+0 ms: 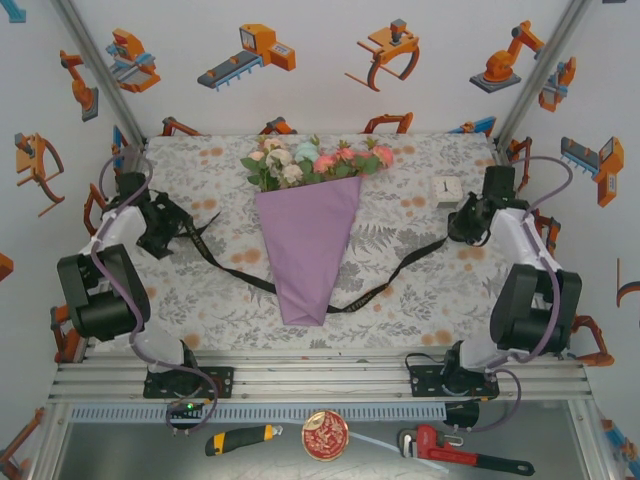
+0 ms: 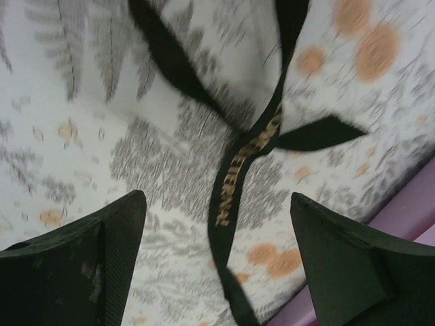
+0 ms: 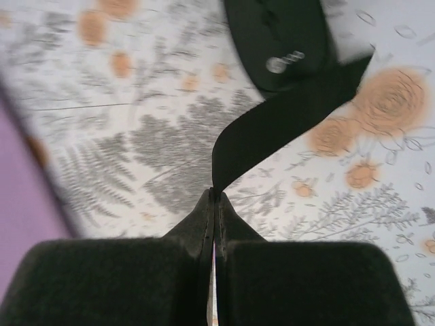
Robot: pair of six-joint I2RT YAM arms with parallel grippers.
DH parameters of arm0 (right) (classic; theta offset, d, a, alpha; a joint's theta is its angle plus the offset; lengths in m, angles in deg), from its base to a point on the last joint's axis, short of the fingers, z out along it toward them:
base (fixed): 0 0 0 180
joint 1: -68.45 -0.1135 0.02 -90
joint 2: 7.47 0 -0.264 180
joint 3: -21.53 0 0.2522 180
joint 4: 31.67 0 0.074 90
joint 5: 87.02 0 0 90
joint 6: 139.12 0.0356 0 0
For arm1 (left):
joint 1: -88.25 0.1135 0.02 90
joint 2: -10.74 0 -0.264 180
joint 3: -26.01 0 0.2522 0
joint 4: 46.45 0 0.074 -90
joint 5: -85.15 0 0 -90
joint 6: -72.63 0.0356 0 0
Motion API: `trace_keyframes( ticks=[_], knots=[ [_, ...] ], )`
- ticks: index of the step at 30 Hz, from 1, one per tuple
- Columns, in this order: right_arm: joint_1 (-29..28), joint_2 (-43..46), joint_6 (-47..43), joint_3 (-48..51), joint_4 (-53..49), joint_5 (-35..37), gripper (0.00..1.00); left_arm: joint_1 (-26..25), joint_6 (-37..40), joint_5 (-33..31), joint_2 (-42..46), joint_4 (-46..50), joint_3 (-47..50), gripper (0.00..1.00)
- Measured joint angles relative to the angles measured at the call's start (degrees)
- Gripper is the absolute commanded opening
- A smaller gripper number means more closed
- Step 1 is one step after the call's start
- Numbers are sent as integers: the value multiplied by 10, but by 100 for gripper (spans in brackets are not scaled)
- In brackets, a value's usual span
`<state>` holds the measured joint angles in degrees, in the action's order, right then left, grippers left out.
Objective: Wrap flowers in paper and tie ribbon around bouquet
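The bouquet lies in the middle of the table: pink, white and pale blue flowers (image 1: 310,160) stick out of the far end of a lilac paper (image 1: 310,240) cone. A black ribbon (image 1: 395,272) runs under the cone and out to both sides. My left gripper (image 1: 185,228) hangs open over the ribbon's left end. In the left wrist view the gold-lettered ribbon (image 2: 251,146) lies flat on the cloth between the spread fingers (image 2: 115,238), untouched, with the paper (image 2: 408,210) edge at lower right. My right gripper (image 3: 216,193) is shut on the ribbon (image 3: 272,129), which rises from the pinched tips.
A small white square clock (image 1: 447,190) stands on the floral tablecloth (image 1: 200,290) just beyond the right gripper. A dark rounded object (image 3: 279,41) sits past the ribbon in the right wrist view. A utility knife (image 1: 240,438), red tin (image 1: 325,433) and red wrench (image 1: 460,450) lie on the near shelf.
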<state>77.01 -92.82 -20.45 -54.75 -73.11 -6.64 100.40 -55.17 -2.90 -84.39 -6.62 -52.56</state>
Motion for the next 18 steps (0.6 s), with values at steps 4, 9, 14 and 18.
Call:
trace_keyframes(
  ticks=[4,9,14,18],
  knots=[
    [-21,31,11,7,27,-25,0,20,1,-1,-27,-6,-55,67],
    [-30,42,20,46,36,-41,0,35,-1,-11,-62,-5,-104,65],
    [-32,42,24,65,35,-50,0,36,-14,7,-118,-15,-126,59],
    [-33,48,23,64,36,-61,0,34,-29,38,-172,-27,-137,58]
  ],
)
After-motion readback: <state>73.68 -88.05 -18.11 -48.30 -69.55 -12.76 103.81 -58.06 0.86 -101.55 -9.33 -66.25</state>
